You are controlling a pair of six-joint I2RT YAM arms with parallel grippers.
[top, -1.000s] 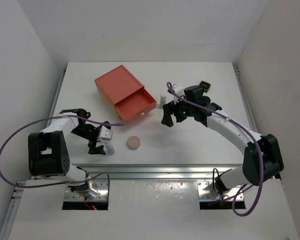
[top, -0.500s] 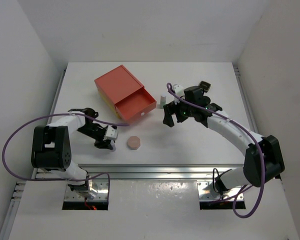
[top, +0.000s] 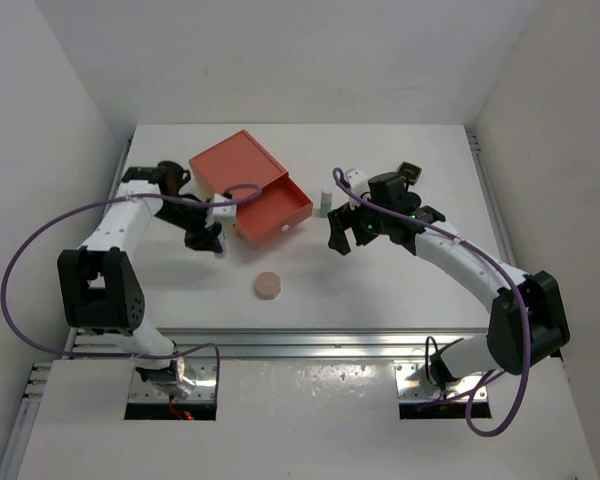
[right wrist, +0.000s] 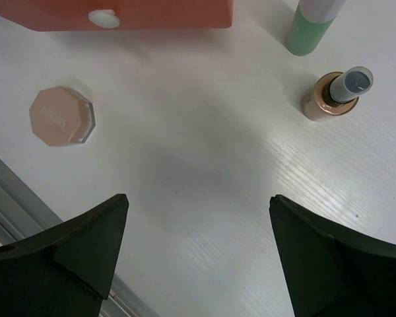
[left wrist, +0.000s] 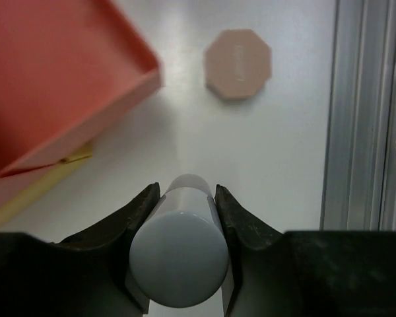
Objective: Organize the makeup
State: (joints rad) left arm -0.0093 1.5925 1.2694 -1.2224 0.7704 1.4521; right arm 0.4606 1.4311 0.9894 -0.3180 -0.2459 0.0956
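My left gripper (left wrist: pixel 185 191) is shut on a small white vial (left wrist: pixel 179 254), which lies lengthwise between the jaws with its round end toward the camera. In the top view this gripper (top: pixel 216 228) hovers just left of the orange box's open drawer (top: pixel 270 210). The peach octagonal compact (top: pixel 269 285) (left wrist: pixel 237 64) (right wrist: pixel 61 116) lies on the table in front of the drawer. My right gripper (top: pixel 344 236) (right wrist: pixel 201 205) hangs open over bare table. Beyond it stand the green-white bottle (top: pixel 326 203) (right wrist: pixel 313 26) and the tan dark-capped bottle (right wrist: pixel 336 94).
The orange drawer box (top: pixel 238 170) (left wrist: pixel 53 72) sits at the back left, its drawer pulled out toward the middle and a white knob (right wrist: pixel 103 18) on the drawer front. A black compact (top: pixel 410 170) lies behind the right arm. A metal rail (left wrist: pixel 360 132) runs along the table's near edge.
The left gripper closed on the white vial near the front edge, then lifted it and swung back to the drawer's side. The right arm barely moved.
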